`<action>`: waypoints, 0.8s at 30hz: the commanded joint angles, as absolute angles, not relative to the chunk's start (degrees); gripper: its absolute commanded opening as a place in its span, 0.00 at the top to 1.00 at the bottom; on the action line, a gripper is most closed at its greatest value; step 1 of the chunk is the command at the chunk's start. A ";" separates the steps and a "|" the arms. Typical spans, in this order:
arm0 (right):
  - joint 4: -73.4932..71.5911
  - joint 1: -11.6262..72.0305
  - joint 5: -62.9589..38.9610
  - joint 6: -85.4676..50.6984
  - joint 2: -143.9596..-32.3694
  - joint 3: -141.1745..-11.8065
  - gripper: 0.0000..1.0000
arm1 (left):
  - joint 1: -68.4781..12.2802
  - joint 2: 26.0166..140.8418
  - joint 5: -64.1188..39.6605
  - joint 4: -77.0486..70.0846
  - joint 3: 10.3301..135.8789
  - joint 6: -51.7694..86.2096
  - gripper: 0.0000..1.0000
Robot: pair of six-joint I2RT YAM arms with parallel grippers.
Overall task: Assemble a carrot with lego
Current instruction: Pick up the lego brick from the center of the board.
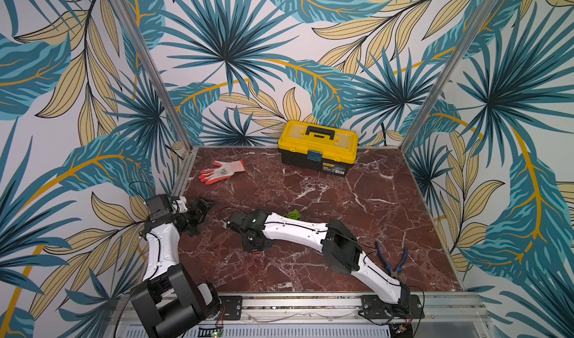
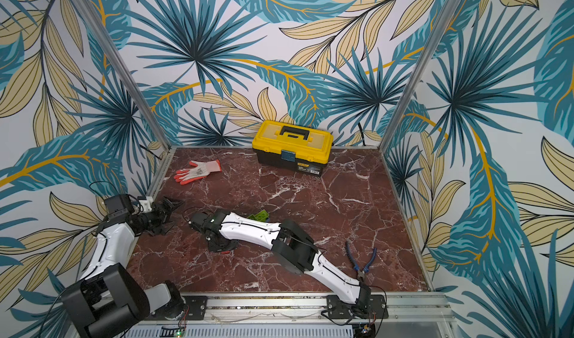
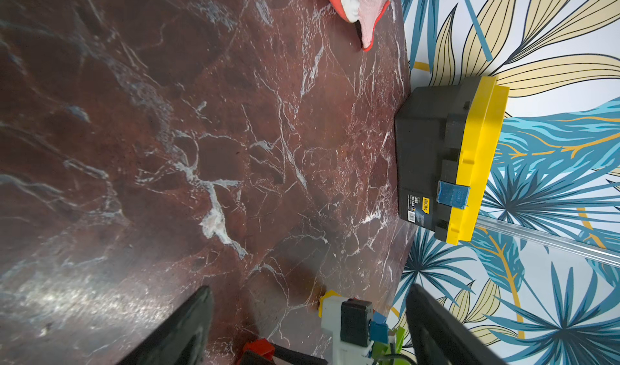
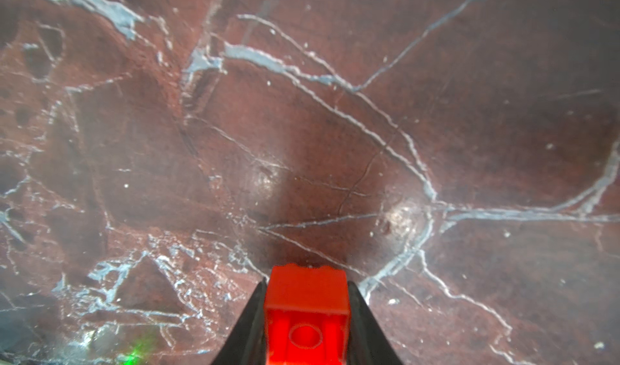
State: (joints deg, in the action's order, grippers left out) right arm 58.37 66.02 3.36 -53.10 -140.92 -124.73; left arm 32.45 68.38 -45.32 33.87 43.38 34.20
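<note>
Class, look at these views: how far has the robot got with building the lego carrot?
Done: nothing; no joined bricks show anywhere. In hand: the right gripper has its jaws shut on a red brick, while the left gripper hangs open and empty. Left: a lime-green brick lies behind the right arm; other pieces are mostly hidden, so probably all the joining remains.

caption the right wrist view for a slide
Right claw shut on a red lego brick, marbled tabletop beyond

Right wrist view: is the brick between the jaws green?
No, the brick clamped in the right gripper is red.
</note>
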 commanded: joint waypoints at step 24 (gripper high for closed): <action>75.58 40.06 -6.31 -22.08 -98.98 -113.47 0.74 | 3.98 53.58 -47.34 31.79 46.16 51.10 0.10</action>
